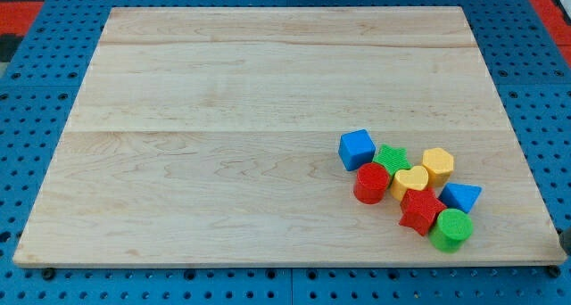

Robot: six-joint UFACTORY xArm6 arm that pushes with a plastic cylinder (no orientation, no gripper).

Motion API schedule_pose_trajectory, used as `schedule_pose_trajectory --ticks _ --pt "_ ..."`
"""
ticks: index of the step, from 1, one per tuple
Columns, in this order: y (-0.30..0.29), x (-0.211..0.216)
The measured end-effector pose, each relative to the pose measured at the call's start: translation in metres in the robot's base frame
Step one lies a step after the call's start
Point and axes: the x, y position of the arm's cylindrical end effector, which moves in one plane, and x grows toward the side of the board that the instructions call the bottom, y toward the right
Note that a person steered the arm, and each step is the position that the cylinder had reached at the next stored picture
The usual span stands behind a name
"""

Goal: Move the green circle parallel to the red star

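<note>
1. Eight small coloured blocks lie in one tight cluster on the pale wooden board [223, 118], and I place all of them relative to the red star-shaped block [421, 210].
2. The green round block [451, 228], the one to move, touches the red star on its lower right side, close to the board's bottom edge.
3. Just right of the star is the blue triangular block [462, 196]; just above it is the yellow heart-shaped block [411, 180]; up-left of it stands the red cylinder block [371, 182].
4. Further above the star are the green star-shaped block [393, 156], the yellow hexagonal block [438, 164] and the blue cube block [356, 149].
5. My tip does not show, so I cannot tell its state or position.
6. In my judgement, the tip should enter between star and circle and push the circle slowly to the view's right, because a hasty push would probably disturb the star or the blue triangle.
</note>
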Motion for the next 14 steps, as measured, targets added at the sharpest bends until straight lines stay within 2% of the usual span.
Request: schedule_pose_trajectory --ticks 1,2,3,7,11,12,14 --pt "-0.003 -0.017" --pt "-0.047 -0.025" --pt "-0.031 -0.026" --pt "-0.032 -0.021" --pt "-0.134 -0.022" --pt "-0.148 -0.022" --pt "-0.139 -0.022"
